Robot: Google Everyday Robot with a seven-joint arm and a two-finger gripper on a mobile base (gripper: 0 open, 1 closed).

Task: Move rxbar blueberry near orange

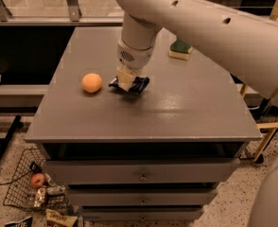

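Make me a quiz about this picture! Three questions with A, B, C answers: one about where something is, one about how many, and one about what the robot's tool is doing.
1. Where is the tool?
A. Down by the floor
B. Just above the table, close beside the orange
C. At the table's far edge, far from the orange

2. How many fruits lie on the table top?
A. One
B. Two
C. Three

3. What is the tool doing?
A. Open and empty
B. Shut on the rxbar blueberry
C. Shut on a cup

Answers:
1. B, because the tool hangs low over the grey top, right next to the orange.
2. A, because only the orange is up there; the apple sits in the basket on the floor.
3. B, because the dark blue wrapper sticks out on both sides of the tool.
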